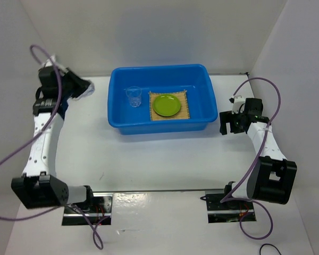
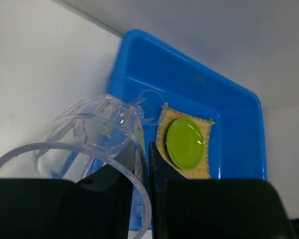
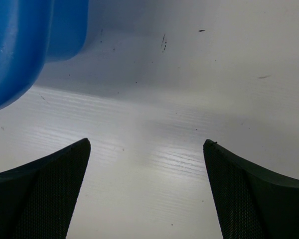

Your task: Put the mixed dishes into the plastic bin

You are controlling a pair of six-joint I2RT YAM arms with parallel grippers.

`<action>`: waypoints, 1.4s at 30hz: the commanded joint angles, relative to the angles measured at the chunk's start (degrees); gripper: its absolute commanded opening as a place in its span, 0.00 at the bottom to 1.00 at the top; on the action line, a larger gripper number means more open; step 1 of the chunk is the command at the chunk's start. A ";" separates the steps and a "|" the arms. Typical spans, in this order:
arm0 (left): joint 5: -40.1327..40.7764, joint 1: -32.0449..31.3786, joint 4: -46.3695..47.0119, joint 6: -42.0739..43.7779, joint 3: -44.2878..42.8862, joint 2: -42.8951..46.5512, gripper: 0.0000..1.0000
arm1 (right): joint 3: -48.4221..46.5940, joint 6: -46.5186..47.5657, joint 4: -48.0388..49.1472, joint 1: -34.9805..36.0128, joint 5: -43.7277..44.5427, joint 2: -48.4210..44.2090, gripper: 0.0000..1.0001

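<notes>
White walls are seen all around a white table. A big blue plastic bin with round corners and a rolled rim is set at the far middle of the table. A tan woven mat is laid flat on its floor, and a small round lime-green plate is set on the mat. A small clear glass is stood upright just to the left of the mat, inside the bin. A second clear glass is held tipped by the left gripper, well left of the bin; its thin wall is pinched between the two black fingers. The right gripper is held spread wide with nothing in it, just beside the bin's right end.
</notes>
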State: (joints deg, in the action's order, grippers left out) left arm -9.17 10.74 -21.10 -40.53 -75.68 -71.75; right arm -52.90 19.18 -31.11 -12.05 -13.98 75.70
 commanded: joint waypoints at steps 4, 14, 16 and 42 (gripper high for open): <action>1.70 -16.69 -9.72 15.99 -18.26 -15.57 0.00 | -0.97 0.51 0.35 -1.39 -0.35 -0.64 0.98; 13.47 -30.86 -18.98 22.60 -30.67 -37.32 0.00 | -0.97 0.51 0.35 -3.06 -0.35 -0.64 0.98; 13.48 -31.39 -18.98 22.60 -31.46 -40.39 0.00 | -0.97 0.51 0.35 -3.59 -0.35 -0.64 0.98; 19.27 -30.87 -13.09 24.19 -31.72 -48.58 0.39 | -2.03 0.51 0.35 -5.26 -1.40 -1.70 0.98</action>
State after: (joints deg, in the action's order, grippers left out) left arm 8.16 -20.40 -37.10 -16.34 -106.87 -123.28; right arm -52.93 19.18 -31.27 -16.93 -14.46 75.66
